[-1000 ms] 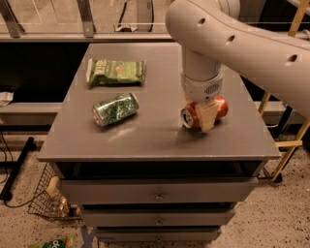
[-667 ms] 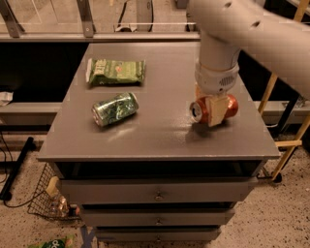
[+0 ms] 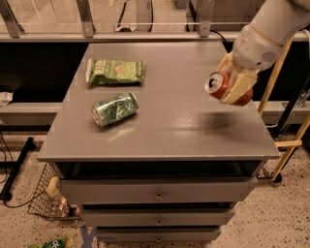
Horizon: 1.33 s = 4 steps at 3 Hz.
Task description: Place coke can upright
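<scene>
End effector over table seemingly grips half-hidden coke can.

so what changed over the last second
The gripper, shut on the coke can, lifted it off the table and a little to the right. The can now hangs in the air above its shadow, still tipped sideways. The green can and the snack bag stayed where they were.

Robotics test lab: the gripper, clasping the coke can, hangs above a grey drawer cabinet. Far below and left of its fingers, a wire basket sits on speckled floor; loose cables trail up-left, and a yellow frame stands below-right.
</scene>
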{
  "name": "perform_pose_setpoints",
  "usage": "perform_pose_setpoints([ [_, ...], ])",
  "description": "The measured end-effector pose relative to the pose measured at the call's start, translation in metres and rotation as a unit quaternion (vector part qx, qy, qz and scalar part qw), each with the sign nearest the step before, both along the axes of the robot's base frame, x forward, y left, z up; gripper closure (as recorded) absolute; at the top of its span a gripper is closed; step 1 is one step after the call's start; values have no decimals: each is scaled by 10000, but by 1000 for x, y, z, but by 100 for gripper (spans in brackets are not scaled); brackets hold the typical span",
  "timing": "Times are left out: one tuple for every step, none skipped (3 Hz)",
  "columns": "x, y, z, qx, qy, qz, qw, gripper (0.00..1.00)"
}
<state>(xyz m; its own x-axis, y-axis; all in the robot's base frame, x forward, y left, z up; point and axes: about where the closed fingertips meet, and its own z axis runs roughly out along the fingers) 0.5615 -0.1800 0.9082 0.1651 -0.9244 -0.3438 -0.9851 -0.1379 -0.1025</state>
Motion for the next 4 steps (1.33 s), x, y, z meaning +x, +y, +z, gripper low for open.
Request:
perform_pose_setpoints([
  [14, 15, 41, 605, -465, -37, 9971, 100],
  [19, 12, 32, 886, -419, -376, 9945, 100],
  [9, 26, 28, 1491, -343, -849, 9846, 100],
  [4, 46, 27, 2227, -356, -1113, 9679, 100],
])
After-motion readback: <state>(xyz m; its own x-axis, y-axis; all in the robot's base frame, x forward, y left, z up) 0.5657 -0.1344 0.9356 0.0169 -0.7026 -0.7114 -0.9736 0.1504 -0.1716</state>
